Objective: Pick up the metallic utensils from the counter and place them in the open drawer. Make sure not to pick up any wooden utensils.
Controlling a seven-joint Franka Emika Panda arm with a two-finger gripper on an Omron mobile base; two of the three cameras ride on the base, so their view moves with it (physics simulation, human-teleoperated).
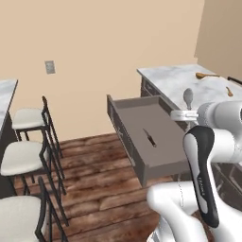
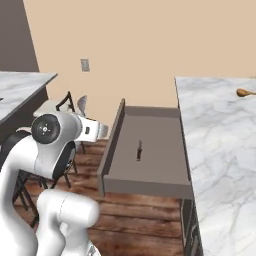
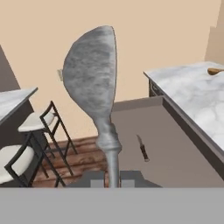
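My gripper (image 3: 111, 178) is shut on the handle of the silver-grey spoon (image 3: 92, 70), which stands upright with its bowl on top. In the left base view the spoon (image 1: 188, 97) rises from the gripper (image 1: 182, 115) in the air by the open drawer (image 1: 124, 130). The dark-handled utensil (image 1: 150, 138) lies on the drawer floor, also seen in the drawer (image 2: 111, 150) as the utensil (image 2: 139, 149) and in the hand view (image 3: 142, 148). The white marble counter (image 1: 175, 78) runs beside the drawer and carries two wooden spoons (image 1: 205, 75) (image 1: 229, 90).
White-cushioned black-framed stools (image 1: 26, 118) stand left of the drawer by the island (image 2: 20, 87). A wooden floor (image 1: 94, 179) lies between them and the drawer. A wall outlet (image 1: 49, 67) sits on the beige wall. A wooden spoon (image 2: 245, 92) lies far back on the counter (image 2: 220, 145).
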